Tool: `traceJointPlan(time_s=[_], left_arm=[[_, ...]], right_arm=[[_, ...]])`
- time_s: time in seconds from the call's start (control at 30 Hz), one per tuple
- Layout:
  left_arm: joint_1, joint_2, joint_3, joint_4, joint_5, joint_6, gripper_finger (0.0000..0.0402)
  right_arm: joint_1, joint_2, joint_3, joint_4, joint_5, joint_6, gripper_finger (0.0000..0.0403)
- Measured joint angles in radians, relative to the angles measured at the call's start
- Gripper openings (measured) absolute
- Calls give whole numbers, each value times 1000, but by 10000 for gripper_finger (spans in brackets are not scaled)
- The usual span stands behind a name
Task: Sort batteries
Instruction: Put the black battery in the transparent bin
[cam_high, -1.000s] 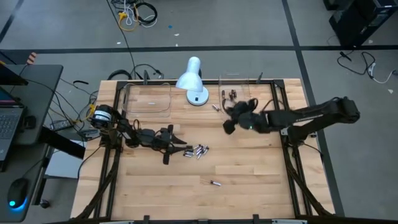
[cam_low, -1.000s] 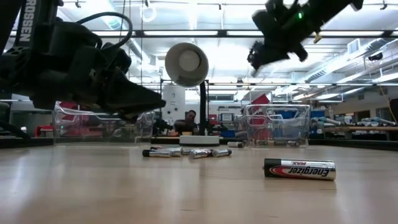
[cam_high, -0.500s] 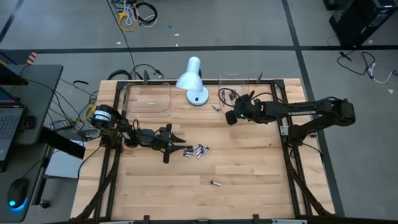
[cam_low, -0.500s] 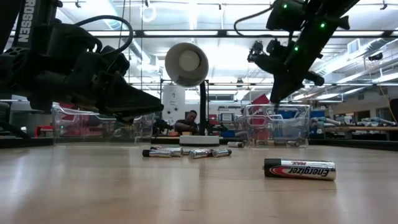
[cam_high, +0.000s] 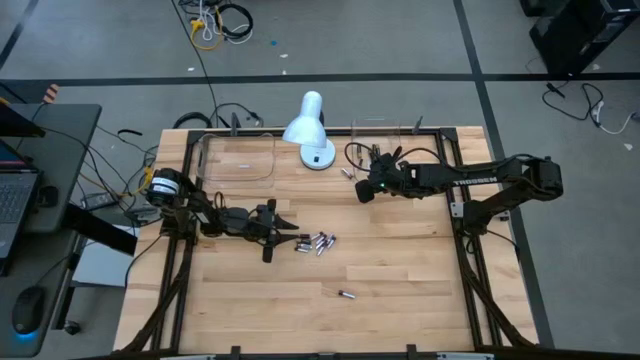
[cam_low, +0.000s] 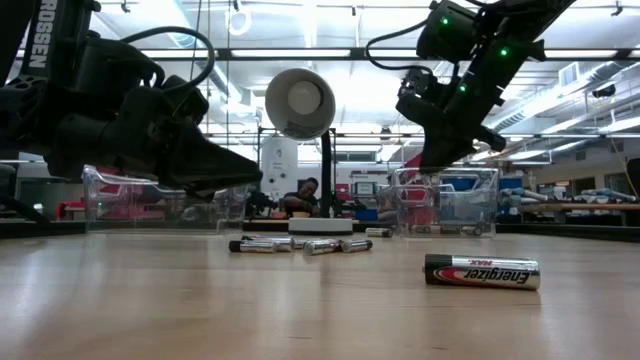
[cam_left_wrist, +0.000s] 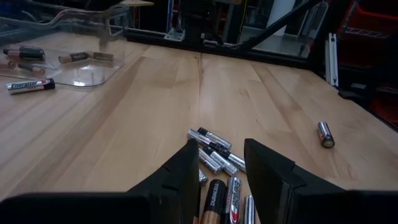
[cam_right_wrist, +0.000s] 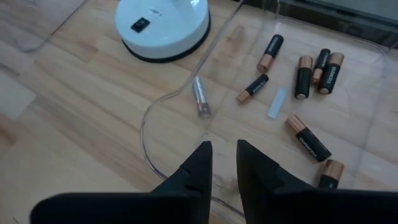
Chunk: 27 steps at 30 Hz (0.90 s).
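Note:
A heap of small batteries (cam_high: 318, 242) lies on the wooden table at mid-left. My left gripper (cam_high: 287, 234) is low and level at the heap, open, and two batteries (cam_left_wrist: 222, 194) lie on the table below its fingertips. The fingers do not touch them. One battery (cam_high: 346, 295) lies alone nearer the front edge; the low view shows it as a black Energizer cell (cam_low: 482, 271). My right gripper (cam_right_wrist: 224, 163) hangs slanting down over the near left corner of the right clear tray (cam_high: 385, 138), its fingers a little apart with nothing between them. Several black-and-copper batteries (cam_right_wrist: 303, 76) lie in that tray.
A white desk lamp (cam_high: 310, 130) stands at the far edge between the two trays. The left clear tray (cam_high: 238, 157) is empty. One silvery battery (cam_right_wrist: 200, 98) lies by the right tray's corner, next to the lamp's base (cam_right_wrist: 163, 25).
My right gripper has sunk and tipped to slant more steeply down, swinging toward the far edge until it stands over the right tray's near left corner. The batteries on the table have not moved.

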Motion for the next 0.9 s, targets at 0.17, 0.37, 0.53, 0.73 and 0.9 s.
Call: traceJointPlan(time_s=[0.17,0.37,0.53,0.73,0.9], left_arm=[[0,0,0,-35,6,-2,126],[0,0,0,-70,107,-6,126],[0,0,0,-98,210,-3,126],[0,0,0,-166,94,40,126],[0,0,0,-179,22,148,126]], right_arm=[[0,-4,0,3,0,-1,72],[13,-6,0,29,0,-44,76],[47,-19,0,117,0,-111,75],[94,-19,0,224,0,-155,74],[129,-18,0,244,0,-158,74]])
